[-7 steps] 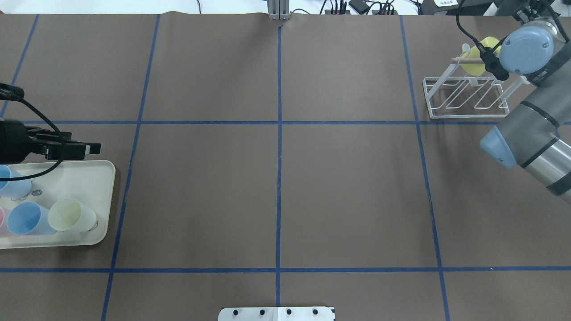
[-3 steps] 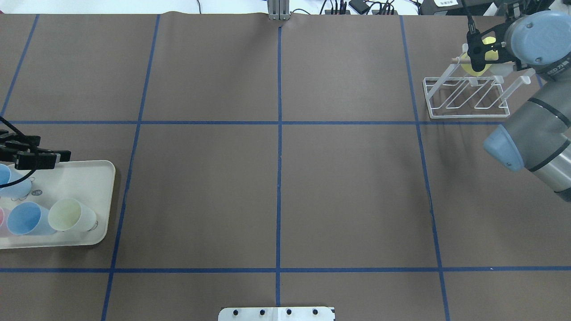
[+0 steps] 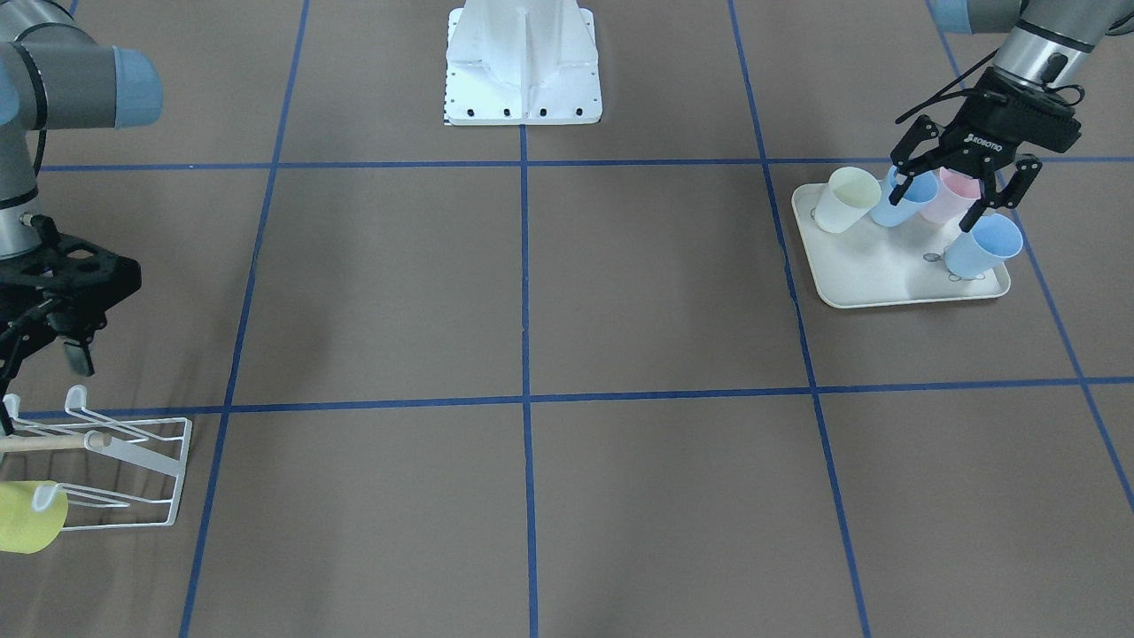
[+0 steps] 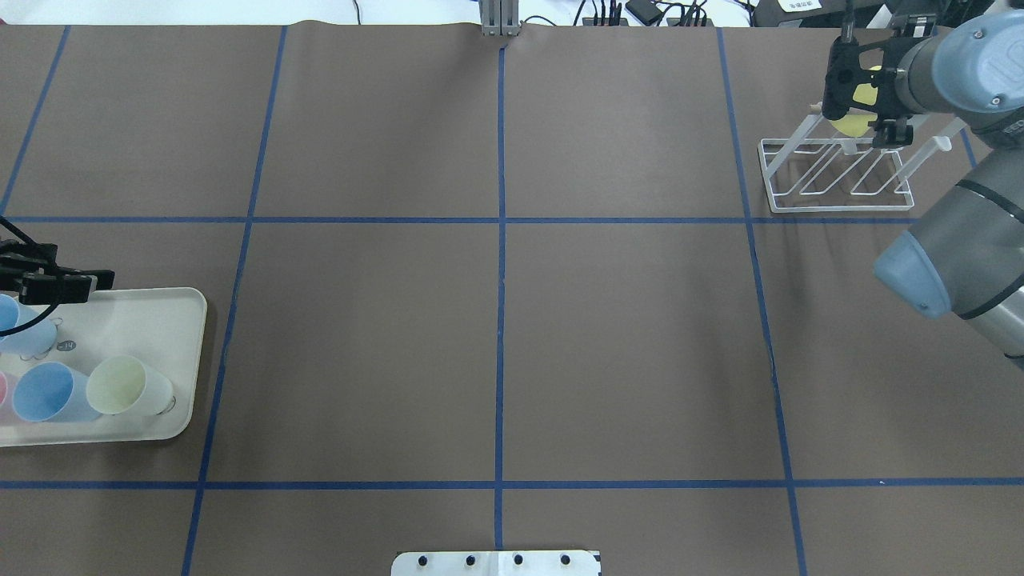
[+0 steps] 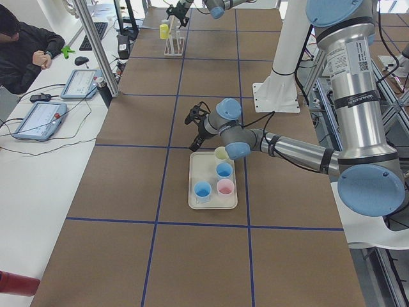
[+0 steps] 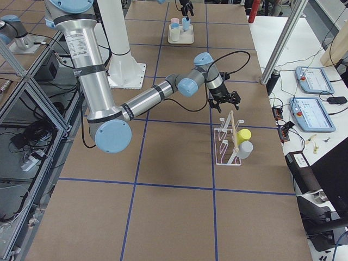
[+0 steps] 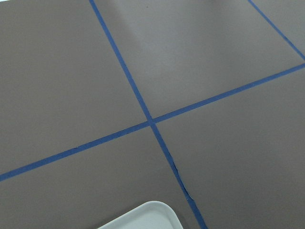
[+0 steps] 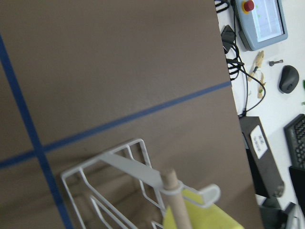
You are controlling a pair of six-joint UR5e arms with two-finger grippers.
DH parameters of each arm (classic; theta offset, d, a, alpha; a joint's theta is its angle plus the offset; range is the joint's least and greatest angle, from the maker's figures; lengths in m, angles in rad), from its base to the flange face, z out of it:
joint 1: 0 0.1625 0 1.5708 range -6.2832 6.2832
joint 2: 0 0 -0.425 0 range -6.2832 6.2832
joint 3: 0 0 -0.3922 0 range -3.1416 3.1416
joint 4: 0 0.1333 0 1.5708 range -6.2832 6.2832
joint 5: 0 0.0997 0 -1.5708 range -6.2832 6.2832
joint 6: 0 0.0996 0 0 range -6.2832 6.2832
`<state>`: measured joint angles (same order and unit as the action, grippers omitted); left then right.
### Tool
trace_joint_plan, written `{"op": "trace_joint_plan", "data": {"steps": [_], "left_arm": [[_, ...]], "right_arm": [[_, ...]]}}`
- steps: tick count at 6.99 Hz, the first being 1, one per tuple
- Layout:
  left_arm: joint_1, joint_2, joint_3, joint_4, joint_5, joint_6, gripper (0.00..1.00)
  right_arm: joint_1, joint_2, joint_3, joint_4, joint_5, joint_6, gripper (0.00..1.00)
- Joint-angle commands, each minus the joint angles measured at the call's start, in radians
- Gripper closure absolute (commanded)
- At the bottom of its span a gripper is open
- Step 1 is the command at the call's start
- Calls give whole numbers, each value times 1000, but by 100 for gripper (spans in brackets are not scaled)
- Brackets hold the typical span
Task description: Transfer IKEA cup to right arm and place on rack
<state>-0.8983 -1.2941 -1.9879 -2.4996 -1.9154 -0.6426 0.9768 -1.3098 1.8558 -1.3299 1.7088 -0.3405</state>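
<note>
Brown table (image 4: 624,320): yellow cup (image 3: 27,523) on rack (image 3: 124,461), apart from right fingers (image 3: 78,356).

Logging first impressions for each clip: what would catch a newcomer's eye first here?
A yellow cup sits on the white wire rack at the table's far right corner, with the open right gripper empty nearby. At the opposite end, the open left gripper hovers over four pastel cups on a cream tray.
</note>
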Motion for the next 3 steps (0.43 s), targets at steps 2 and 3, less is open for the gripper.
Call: {"op": "trace_joint_plan", "data": {"steps": [2,3], "left_arm": [[-43,71,250,-308,7,168,0],[-80,72,361,-411,4,214,0]], "right_arm": [[-117,4,92,1,167,395,1],[-147,6,101,1,163,449,1]]}}
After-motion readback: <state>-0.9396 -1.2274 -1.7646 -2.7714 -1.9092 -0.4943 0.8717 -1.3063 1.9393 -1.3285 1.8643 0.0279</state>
